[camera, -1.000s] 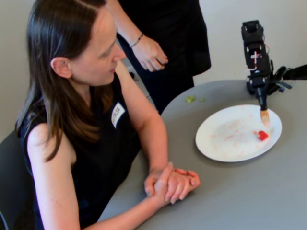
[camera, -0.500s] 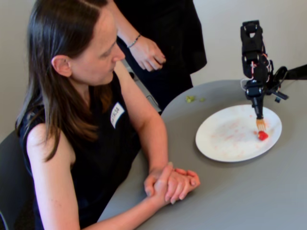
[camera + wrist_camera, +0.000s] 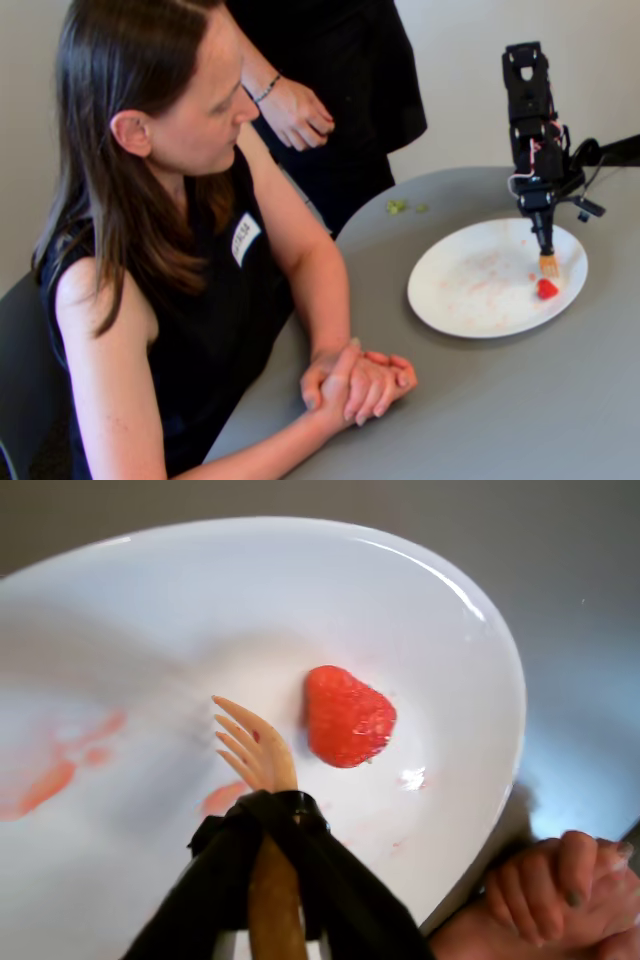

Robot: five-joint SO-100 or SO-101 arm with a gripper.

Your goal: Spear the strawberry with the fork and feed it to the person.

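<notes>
The arm [image 3: 530, 110] stands upright at the far side of the plate [image 3: 470, 285], its lower link pointing straight down over the plate's right part in the fixed view. Red and white wires run along its middle section. The fork [image 3: 548, 264] is fixed at the arm's tip, tines down, just above the plate surface.

The hand's state cannot be told: no separate fingers show in either view, only black wrapping around the fork's handle [image 3: 272, 880].

The strawberry [image 3: 546, 289] lies on the plate, just below the fork tip and near the plate's right rim in the fixed view. In the wrist view the strawberry [image 3: 345, 716] sits just right of the tines [image 3: 245, 742], apart from them by a narrow gap. The tines point up and left in that view, over bare white plate [image 3: 200, 600]. Pink smears [image 3: 55, 770] mark the plate left of the fork.

The plate rests on the grey table [image 3: 520, 400]. The person [image 3: 180, 230] sits left of the plate, head turned toward it, with clasped hands [image 3: 355, 385] on the table near the plate's lower left rim. The clasped hands also show at the lower right corner of the wrist view [image 3: 545, 900].
</notes>
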